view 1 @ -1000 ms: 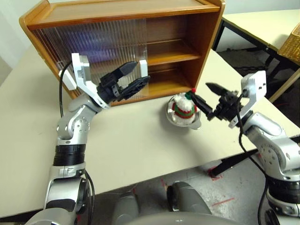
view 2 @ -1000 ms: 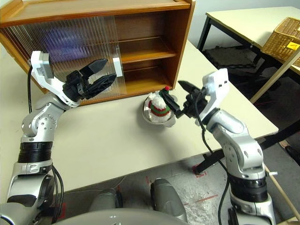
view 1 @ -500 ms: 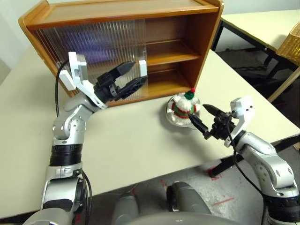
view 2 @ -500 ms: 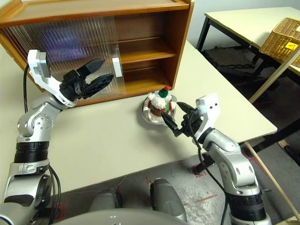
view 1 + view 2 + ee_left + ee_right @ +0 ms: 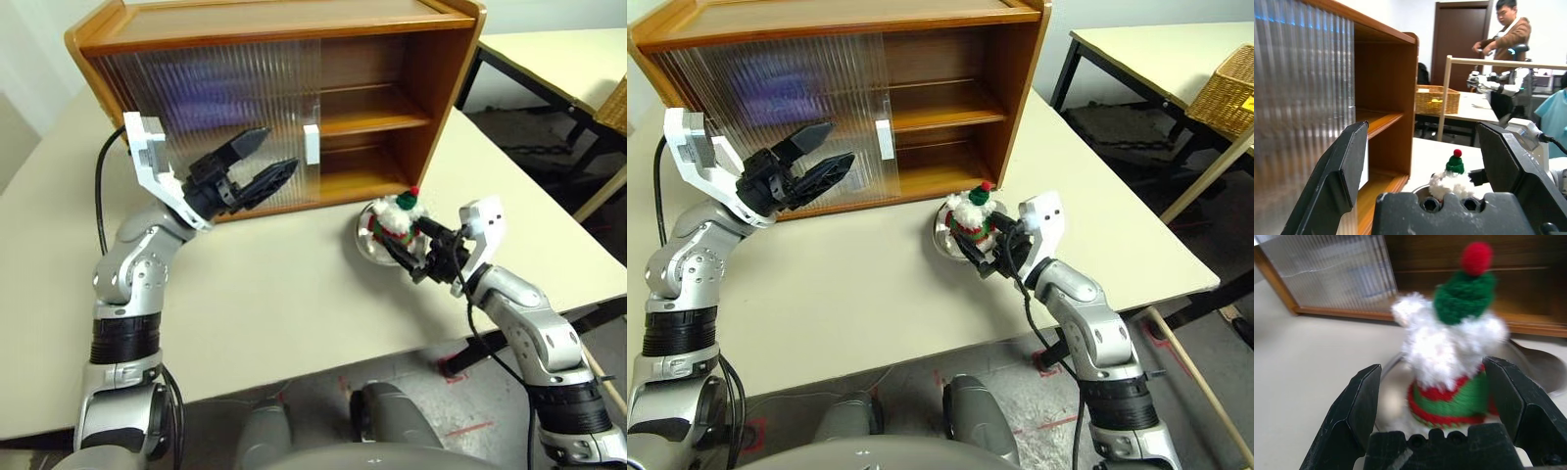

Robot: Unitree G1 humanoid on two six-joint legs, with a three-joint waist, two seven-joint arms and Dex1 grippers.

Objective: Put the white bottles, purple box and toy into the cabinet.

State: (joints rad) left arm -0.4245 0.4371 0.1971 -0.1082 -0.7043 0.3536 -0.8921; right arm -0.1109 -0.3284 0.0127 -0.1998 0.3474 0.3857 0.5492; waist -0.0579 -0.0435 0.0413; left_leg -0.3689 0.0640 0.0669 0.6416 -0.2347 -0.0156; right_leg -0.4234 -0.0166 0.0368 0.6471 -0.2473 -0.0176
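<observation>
The toy (image 5: 396, 217), a white fluffy figure with red and green stripes and a red-tipped green hat, stands in a small metal bowl (image 5: 363, 245) on the table, in front of the cabinet's (image 5: 432, 117) open right half. My right gripper (image 5: 402, 240) is open, low at the bowl, with one finger on each side of the toy (image 5: 1449, 333); I cannot tell whether they touch it. My left gripper (image 5: 279, 149) hangs open and empty before the ribbed sliding door (image 5: 216, 108). A purple blur shows through that door. The white bottles and purple box are hidden.
The door's white handle (image 5: 312, 144) sits near the cabinet's middle, and both shelves to its right are bare. The table's right edge lies close behind my right arm. A second table with a wicker basket (image 5: 1227, 90) stands at the far right. A person (image 5: 1504, 29) stands in the background.
My right gripper has sunk and come in toward the toy, so its open fingers now flank it. The left arm has hardly moved. The camera view has shifted.
</observation>
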